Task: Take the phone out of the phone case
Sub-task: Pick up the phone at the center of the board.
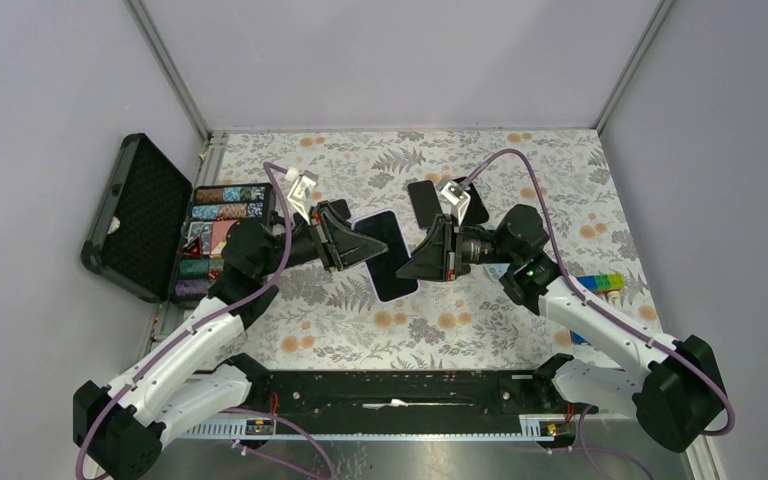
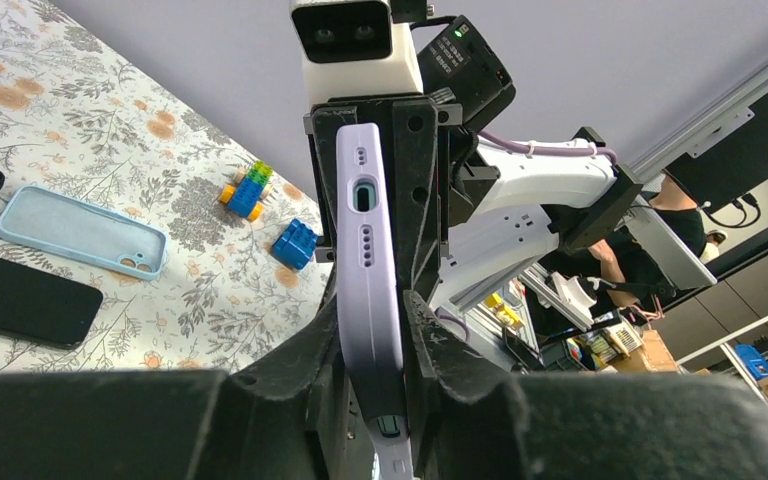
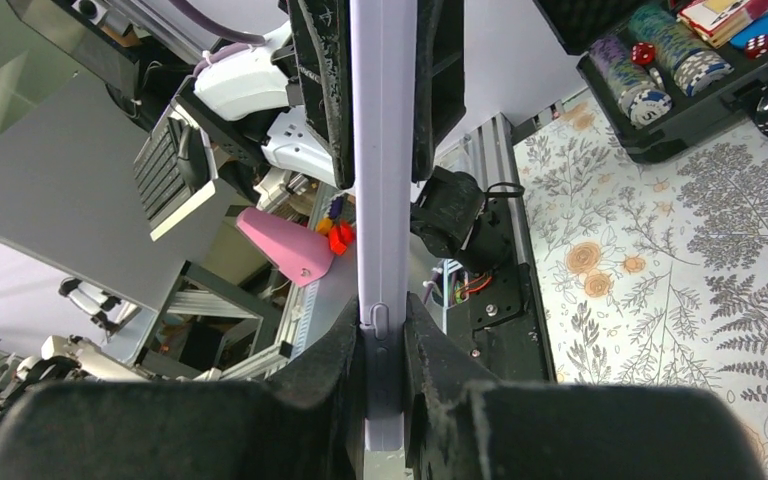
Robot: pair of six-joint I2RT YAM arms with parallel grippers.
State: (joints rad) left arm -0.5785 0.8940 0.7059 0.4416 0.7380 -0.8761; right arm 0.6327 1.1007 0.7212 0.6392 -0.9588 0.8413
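The phone sits in its lavender phone case (image 1: 388, 255), held flat above the middle of the table with the black screen facing up. My left gripper (image 1: 352, 245) grips its left end and my right gripper (image 1: 422, 258) grips its right end. In the left wrist view the case (image 2: 368, 260) runs upright between my left gripper's (image 2: 375, 320) black fingers, which press on both faces. The right wrist view shows the case's side (image 3: 382, 200) with its button clamped in my right gripper (image 3: 384, 320).
An open black case of poker chips (image 1: 222, 240) lies at the left. Two dark phones (image 1: 423, 200) rest on the floral cloth behind the grippers. A light blue case (image 2: 80, 232), a black phone (image 2: 20, 298) and coloured blocks (image 1: 600, 283) lie on the right side.
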